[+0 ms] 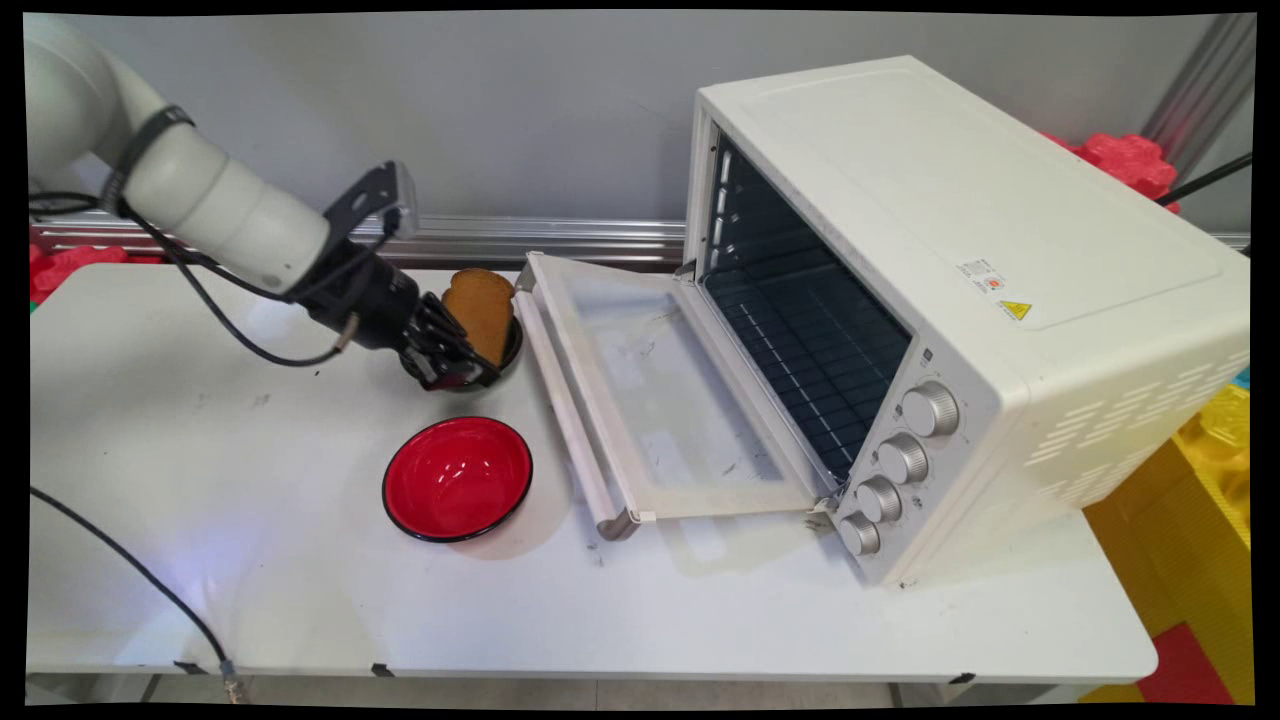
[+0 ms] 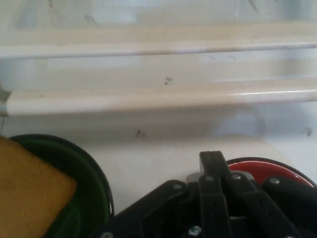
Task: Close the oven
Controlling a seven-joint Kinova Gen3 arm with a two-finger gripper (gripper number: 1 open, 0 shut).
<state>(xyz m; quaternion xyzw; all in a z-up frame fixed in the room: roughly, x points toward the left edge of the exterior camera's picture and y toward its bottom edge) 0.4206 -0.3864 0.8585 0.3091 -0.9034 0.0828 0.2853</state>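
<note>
the gripper (image 1: 462, 372) is lowered at the near rim of a dark green bowl (image 1: 510, 345), in which a slice of toast (image 1: 480, 312) is propped on edge, leaning against the bowl's wall; the wall is probably what keeps it standing. in the hand view the fingers (image 2: 214, 166) are seen pressed together with no gap between them, and nothing is pinched. the toast (image 2: 29, 191) and green bowl (image 2: 91, 173) lie off to 1 side of the fingers, not between them. a red bowl (image 1: 457, 478) sits empty on the white table (image 1: 200, 480), just nearer the camera. the toaster oven (image 1: 960, 290) stands to the right with its door (image 1: 660, 390) folded down flat, so the dark rack inside is exposed.

the main view alone shows the oven, its 4 knobs (image 1: 900, 460) and the whole layout. the hand view shows the closed fingertips, the door's handle bar (image 2: 148, 99) straight ahead, and the red bowl's rim (image 2: 267, 168) behind the linkage.
</note>
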